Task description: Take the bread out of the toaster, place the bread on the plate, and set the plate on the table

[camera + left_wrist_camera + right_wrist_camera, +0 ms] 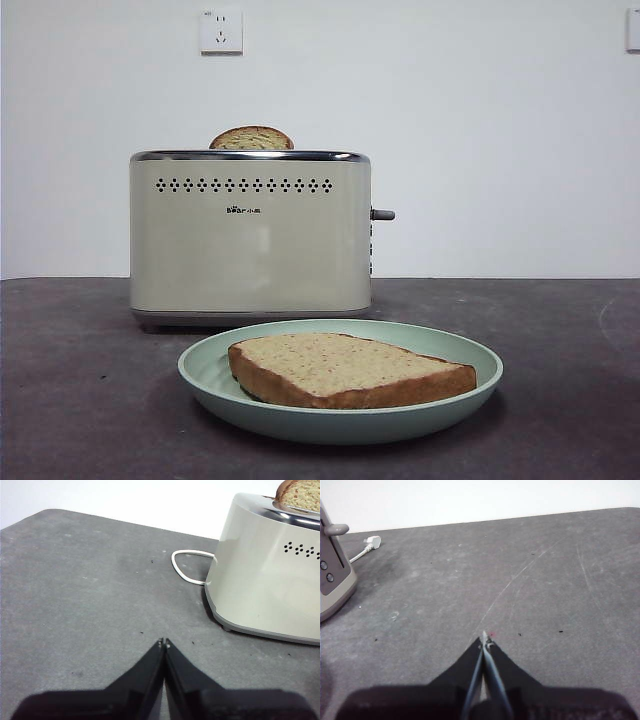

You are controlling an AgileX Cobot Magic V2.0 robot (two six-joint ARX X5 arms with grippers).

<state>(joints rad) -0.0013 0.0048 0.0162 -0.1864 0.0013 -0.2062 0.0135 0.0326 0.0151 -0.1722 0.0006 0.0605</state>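
Lying flat on plate [205, 372], bread [345, 368] lengthwise left-right, both tools pressed together.

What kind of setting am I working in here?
Probably a lab test bench dressed as a kitchen: a toaster and plate on a bare dark table, a plain white wall with a socket, no counters or cupboards.

Even, bright diffuse light, soft shadow beneath the plate [340, 415] and toaster [250, 240], mild glare on its chrome rim, wrist-view fingers [164, 643] blurred, surface [80, 400] sharp.
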